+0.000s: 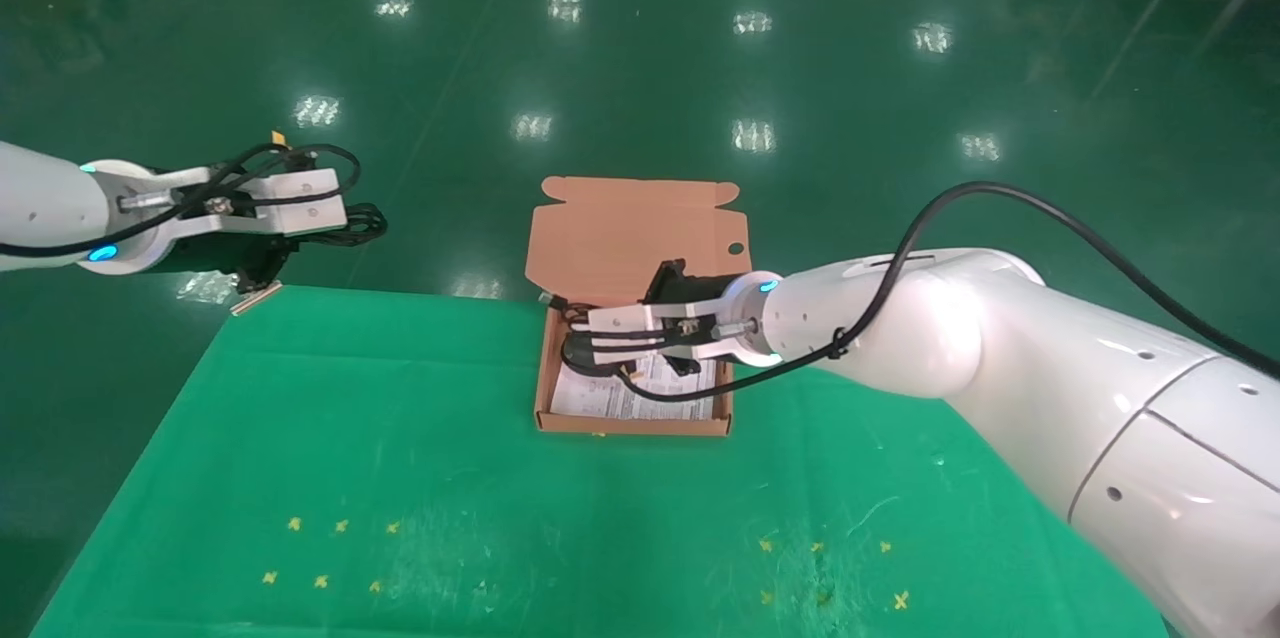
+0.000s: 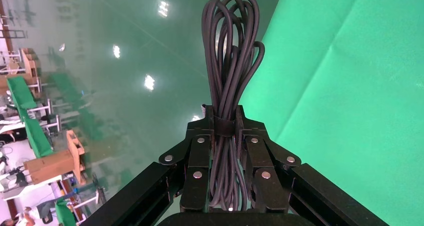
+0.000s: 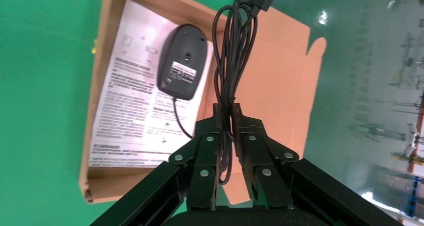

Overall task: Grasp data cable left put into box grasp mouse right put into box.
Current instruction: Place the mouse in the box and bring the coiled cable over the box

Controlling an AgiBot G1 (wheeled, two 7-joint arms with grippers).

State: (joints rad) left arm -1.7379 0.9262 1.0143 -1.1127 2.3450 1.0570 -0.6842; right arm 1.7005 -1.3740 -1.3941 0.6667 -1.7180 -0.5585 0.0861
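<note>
Green table (image 1: 400, 478): mouse (image 3: 182, 61) lies in box (image 1: 630, 423), over leaflet (image 3: 130, 121).

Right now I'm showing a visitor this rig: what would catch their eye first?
The right gripper over the open box, pinching the cord of the mouse, which lies underside up on a printed sheet. Next, the left gripper beyond the table's far left edge, clamping the data cable.
</note>
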